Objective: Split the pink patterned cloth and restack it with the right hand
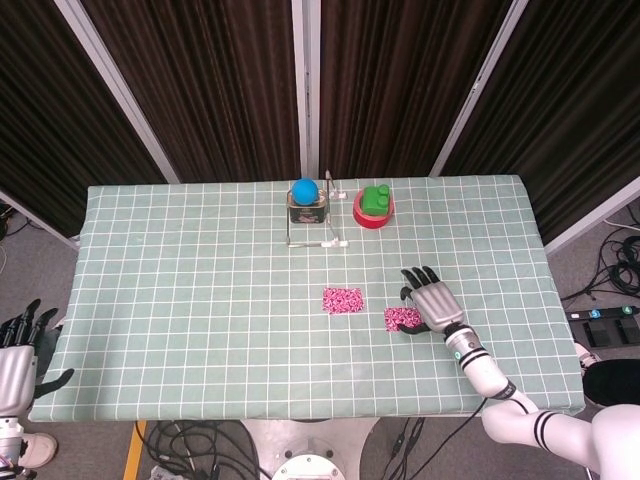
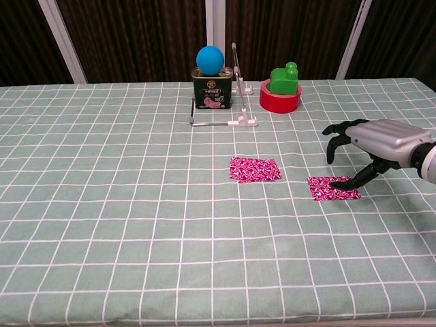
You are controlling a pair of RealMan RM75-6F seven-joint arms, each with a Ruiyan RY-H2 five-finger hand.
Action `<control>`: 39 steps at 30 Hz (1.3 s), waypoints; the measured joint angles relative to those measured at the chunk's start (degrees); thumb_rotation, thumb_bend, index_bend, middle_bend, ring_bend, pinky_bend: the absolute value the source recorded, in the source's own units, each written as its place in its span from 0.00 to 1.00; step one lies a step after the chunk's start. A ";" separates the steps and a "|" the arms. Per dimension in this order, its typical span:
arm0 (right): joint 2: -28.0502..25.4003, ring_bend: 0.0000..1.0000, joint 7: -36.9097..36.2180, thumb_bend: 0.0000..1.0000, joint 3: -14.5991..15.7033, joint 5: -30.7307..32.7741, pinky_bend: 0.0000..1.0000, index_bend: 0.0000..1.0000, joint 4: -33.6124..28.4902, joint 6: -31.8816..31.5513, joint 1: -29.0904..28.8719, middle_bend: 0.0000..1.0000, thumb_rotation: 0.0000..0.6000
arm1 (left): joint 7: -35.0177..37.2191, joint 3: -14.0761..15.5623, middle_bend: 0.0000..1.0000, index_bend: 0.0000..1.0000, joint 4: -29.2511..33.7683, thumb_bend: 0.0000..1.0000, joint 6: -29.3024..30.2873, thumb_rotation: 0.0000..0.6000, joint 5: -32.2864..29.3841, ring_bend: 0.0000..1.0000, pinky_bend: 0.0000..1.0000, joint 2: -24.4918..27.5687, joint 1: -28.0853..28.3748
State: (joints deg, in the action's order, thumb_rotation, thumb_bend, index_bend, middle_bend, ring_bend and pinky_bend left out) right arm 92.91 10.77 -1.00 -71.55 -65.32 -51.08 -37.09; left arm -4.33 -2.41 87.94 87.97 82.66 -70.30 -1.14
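Observation:
Two pink patterned cloth pieces lie flat on the green checked table. One piece (image 1: 343, 299) (image 2: 254, 169) sits near the table's middle. The other piece (image 1: 402, 318) (image 2: 332, 188) lies to its right. My right hand (image 1: 430, 298) (image 2: 371, 146) hovers at the right edge of that second piece, fingers spread, one fingertip (image 2: 336, 183) touching the cloth; it holds nothing. My left hand (image 1: 20, 345) hangs off the table's left edge, fingers apart and empty, seen only in the head view.
At the back stand a tin can with a blue ball on top (image 1: 305, 197) (image 2: 210, 80), a white wire stand (image 2: 238, 121), and a red ring holding a green block (image 1: 374, 206) (image 2: 282, 88).

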 measured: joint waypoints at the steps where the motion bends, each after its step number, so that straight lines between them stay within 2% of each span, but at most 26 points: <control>1: 0.37 0.00 -0.27 0.11 0.12 -0.38 0.00 0.35 0.77 0.01 0.16 0.06 0.57 | -0.14 0.02 0.13 0.18 0.17 0.06 0.04 1.00 -0.07 0.13 0.15 0.07 -0.06; 6: 2.03 0.00 -1.08 0.11 0.52 -2.10 0.00 0.35 3.37 0.26 0.55 0.06 0.56 | -0.53 0.09 0.13 0.18 0.67 0.06 0.06 1.00 -0.18 0.13 0.15 0.27 -0.10; 9: 2.58 0.00 -1.42 0.06 0.78 -3.20 0.00 0.35 4.12 0.28 0.73 0.06 0.56 | -0.60 0.08 0.13 0.18 0.75 0.06 0.08 1.00 -0.29 0.13 0.15 0.38 -0.14; 13: 2.92 0.00 -1.83 0.05 0.97 -4.61 0.00 0.35 4.90 -0.33 1.14 0.06 0.66 | -0.50 0.09 0.13 0.18 0.68 0.06 0.15 1.00 -0.24 0.13 0.15 0.49 -0.15; 15: 2.99 0.00 -1.79 0.05 0.91 -4.84 0.00 0.35 5.22 -0.36 1.27 0.06 0.67 | -0.49 0.07 0.13 0.18 0.70 0.06 0.14 1.00 -0.23 0.13 0.15 0.50 -0.11; 30: 3.89 0.00 -1.43 0.06 0.15 -5.47 0.00 0.35 6.86 1.66 1.16 0.06 0.68 | -0.34 0.13 0.13 0.19 0.39 0.06 -0.01 1.00 -0.48 0.13 0.15 0.34 -0.14; 35: 3.97 0.00 -1.33 0.09 -0.07 -5.59 0.00 0.38 6.99 1.66 1.43 0.06 0.74 | -0.14 0.18 0.13 0.18 0.07 0.06 -0.04 1.00 -0.38 0.13 0.15 0.19 -0.11; 39: 4.05 0.00 -1.14 0.10 -0.26 -5.63 0.00 0.41 7.01 1.25 1.73 0.07 0.83 | 0.01 0.20 0.13 0.18 -0.10 0.06 0.04 1.00 -0.37 0.13 0.15 0.13 -0.16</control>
State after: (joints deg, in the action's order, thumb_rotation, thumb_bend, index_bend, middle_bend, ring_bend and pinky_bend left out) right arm 96.96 9.64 -1.26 -77.17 -58.30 -49.84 -35.36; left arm -4.32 -2.21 87.84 88.01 82.29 -70.16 -1.30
